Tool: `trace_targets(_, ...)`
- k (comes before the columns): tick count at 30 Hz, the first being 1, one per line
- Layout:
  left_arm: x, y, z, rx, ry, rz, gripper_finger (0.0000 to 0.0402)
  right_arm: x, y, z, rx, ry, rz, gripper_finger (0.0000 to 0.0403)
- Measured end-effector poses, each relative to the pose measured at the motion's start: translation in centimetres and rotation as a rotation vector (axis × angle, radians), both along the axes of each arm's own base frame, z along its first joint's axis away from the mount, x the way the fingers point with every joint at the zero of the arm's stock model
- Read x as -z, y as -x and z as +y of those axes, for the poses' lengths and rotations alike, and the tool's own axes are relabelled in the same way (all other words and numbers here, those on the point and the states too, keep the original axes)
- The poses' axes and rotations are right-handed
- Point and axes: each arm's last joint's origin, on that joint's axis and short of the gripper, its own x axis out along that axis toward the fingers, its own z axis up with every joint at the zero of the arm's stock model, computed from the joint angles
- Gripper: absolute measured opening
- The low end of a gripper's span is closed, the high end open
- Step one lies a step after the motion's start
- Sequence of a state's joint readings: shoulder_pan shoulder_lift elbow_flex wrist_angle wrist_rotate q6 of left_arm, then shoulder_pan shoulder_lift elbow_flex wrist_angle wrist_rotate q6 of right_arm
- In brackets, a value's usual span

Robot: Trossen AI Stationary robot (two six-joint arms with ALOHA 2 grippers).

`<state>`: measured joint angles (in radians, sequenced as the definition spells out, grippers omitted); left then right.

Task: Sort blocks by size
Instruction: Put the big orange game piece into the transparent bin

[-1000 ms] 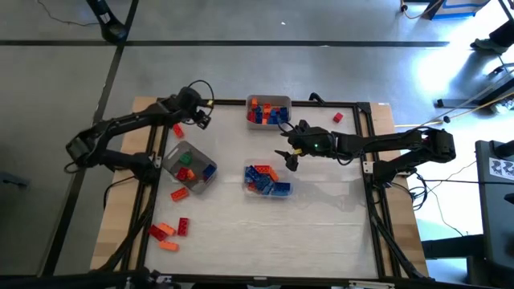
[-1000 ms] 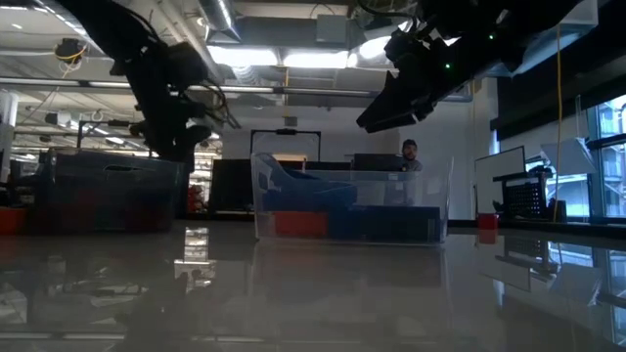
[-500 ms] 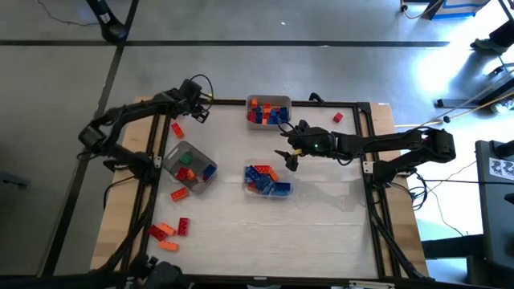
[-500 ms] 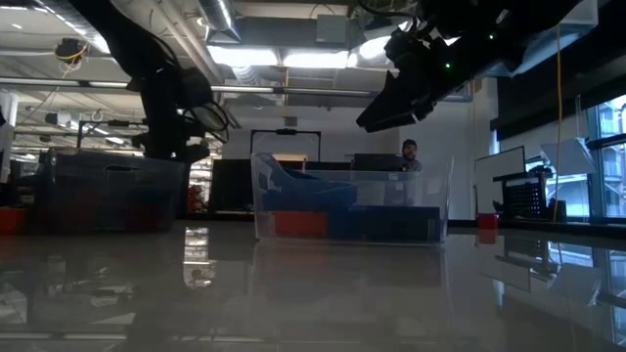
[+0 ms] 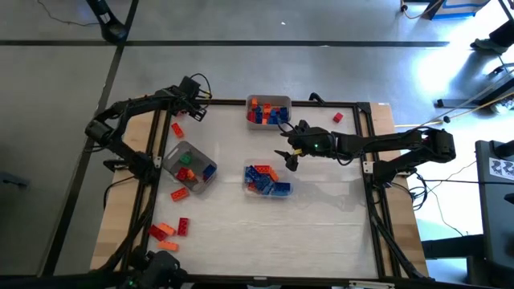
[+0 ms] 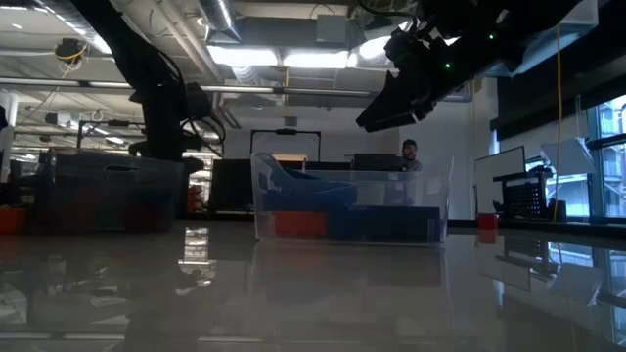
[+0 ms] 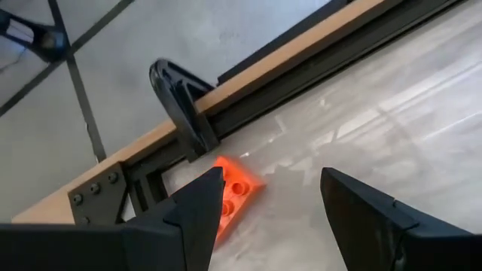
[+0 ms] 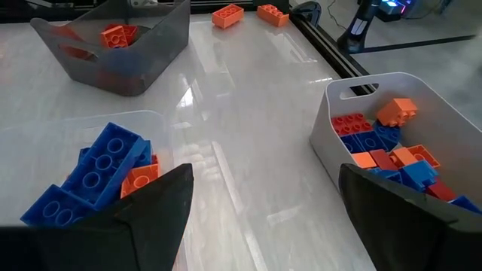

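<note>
Clearly nearer, the left gripper (image 7: 267, 218) hangs part open and empty, an orange block (image 7: 235, 194) lying just ahead, its length skewed across the jaws.

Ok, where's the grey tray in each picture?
High view: the grey tray sits left of the middle.
Low view: it is the dark box at the left.
Left wrist view: not in it.
Right wrist view: far off, with an orange block inside.
Shared landmark: the clear tray of blue blocks stands next to it.
</note>
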<state>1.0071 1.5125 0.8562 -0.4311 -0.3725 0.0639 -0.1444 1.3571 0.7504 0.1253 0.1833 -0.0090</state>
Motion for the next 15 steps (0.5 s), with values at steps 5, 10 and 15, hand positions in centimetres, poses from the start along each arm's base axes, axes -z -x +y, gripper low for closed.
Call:
trace_targets(5, 1.0, 0.5, 0.6, -0.031, 0.035, 0.021, 0.021, 0.0, 0.0, 0.0, -0.001, 0.0, 0.0, 0.0331)
trace_targets(10, 2.0, 0.9, 0.9, -0.049, 0.075, 0.042, 0.021, 0.0, 0.0, 0.0, 0.0, 0.0, 0.0, 0.0331)
trace_targets(15, 2.5, 0.7, 1.0, -0.028, 0.095, 0.049, 0.021, 0.1, 0.0, 0.0, 0.0, 0.0, 0.003, 0.0331)
